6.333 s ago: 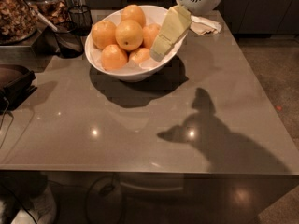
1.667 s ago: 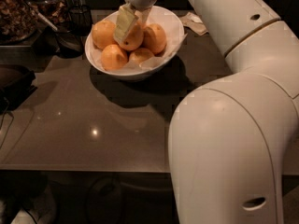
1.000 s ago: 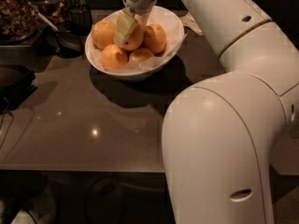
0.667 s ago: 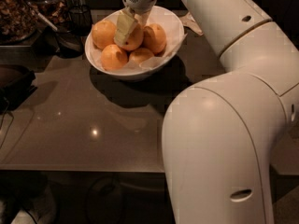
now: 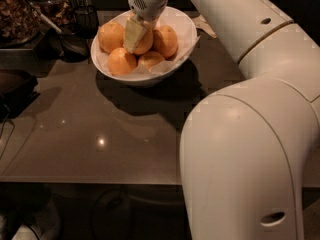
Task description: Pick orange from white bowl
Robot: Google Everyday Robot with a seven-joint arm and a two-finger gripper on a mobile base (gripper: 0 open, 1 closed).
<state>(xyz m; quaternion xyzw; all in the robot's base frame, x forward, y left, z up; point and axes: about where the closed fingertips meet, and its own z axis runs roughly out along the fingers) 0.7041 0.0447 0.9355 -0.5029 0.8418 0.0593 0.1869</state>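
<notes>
The white bowl (image 5: 186, 30) stands at the back of the grey table and holds several oranges. My gripper (image 5: 136, 34) reaches down from above into the middle of the bowl, set against the topmost orange (image 5: 146, 42) at the centre of the pile. Other oranges lie to its left (image 5: 110, 36), to its right (image 5: 166, 40) and in front (image 5: 122, 62). Part of the topmost orange is hidden by the gripper.
My large white arm (image 5: 250, 134) fills the right and the foreground. A dark wire basket and a ladle (image 5: 70, 36) stand left of the bowl. A black object (image 5: 15, 86) lies at the left edge. A crumpled napkin (image 5: 205, 26) lies to the right of the bowl.
Over six seconds the arm swung in from the bowl's right rim to its centre. In the last second the gripper has stayed on the topmost orange.
</notes>
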